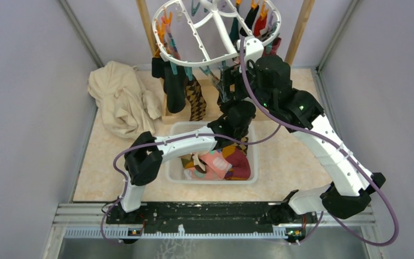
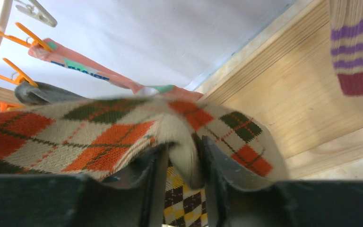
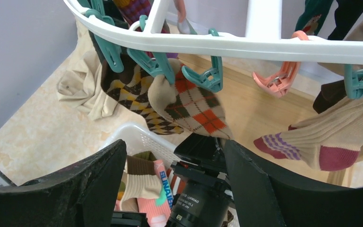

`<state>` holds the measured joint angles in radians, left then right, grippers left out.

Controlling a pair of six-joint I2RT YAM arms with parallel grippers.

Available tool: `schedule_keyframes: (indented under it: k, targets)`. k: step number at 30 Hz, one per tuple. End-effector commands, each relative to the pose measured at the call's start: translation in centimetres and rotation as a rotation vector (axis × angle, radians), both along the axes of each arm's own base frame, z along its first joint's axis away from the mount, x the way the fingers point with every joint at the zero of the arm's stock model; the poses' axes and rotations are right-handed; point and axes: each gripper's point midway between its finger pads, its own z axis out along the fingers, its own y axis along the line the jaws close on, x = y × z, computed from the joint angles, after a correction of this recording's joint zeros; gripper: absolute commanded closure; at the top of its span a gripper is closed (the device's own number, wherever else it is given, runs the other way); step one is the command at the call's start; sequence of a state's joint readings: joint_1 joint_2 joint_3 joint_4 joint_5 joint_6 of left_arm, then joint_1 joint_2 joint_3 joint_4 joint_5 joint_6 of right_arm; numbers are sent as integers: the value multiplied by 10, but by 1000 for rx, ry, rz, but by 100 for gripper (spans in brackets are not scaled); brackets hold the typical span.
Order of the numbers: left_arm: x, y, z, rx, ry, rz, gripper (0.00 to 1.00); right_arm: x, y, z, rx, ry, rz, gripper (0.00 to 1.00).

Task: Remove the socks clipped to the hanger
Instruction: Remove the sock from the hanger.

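Even, bright light; near wrist views blurred.

one hanger (image 1: 194,51); two arms

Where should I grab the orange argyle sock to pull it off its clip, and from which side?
Grip the orange argyle sock at its lower end, coming from below. It hangs from a teal clip on the hanger, so the free end points down at the basket. The left gripper is already there, a fold of the fabric between its fingers; pull downward, probably.

Orange-and-green argyle sock (image 3: 189,106), teal clips (image 3: 207,75), white hanger (image 3: 264,45).
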<state>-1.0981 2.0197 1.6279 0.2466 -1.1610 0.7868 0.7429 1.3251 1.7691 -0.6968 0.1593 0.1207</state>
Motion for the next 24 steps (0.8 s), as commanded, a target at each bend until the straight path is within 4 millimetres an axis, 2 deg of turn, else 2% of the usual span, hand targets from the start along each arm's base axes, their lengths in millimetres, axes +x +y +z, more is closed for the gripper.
schedule_keyframes:
  k: [1, 6, 9, 24]
  targets:
    - [-4, 4, 15, -51, -24, 6, 54, -5, -8, 21, 65, -45, -17, 23]
    - [-4, 4, 14, -52, -22, 8, 38, -5, -9, 19, 66, -41, -20, 19]
    - [-4, 4, 14, -52, -22, 8, 33, -6, -9, 20, 68, -42, -20, 18]
    - [-4, 3, 16, -57, -25, 6, 33, -6, -9, 19, 71, -39, -21, 16]
